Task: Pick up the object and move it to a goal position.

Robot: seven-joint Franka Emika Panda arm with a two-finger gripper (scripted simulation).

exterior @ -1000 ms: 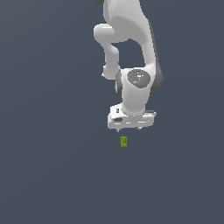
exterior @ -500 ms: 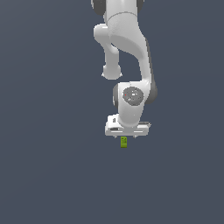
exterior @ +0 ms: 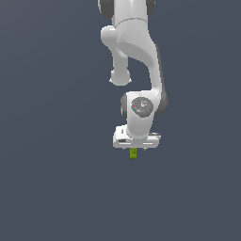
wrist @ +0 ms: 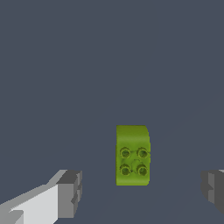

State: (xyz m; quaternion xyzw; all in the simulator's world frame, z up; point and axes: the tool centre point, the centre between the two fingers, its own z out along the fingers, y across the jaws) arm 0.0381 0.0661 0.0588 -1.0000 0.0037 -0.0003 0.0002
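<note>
The object [wrist: 133,155], a lime-green block with four round studs on its face, lies between the gripper's [wrist: 142,192] wide-spread fingers [wrist: 70,193], untouched.

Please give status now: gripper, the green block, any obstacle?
Gripper open, jaws wide on either side of the green block, not touching. Block lies on the grey floor, not lifted. No obstacle visible.
</note>
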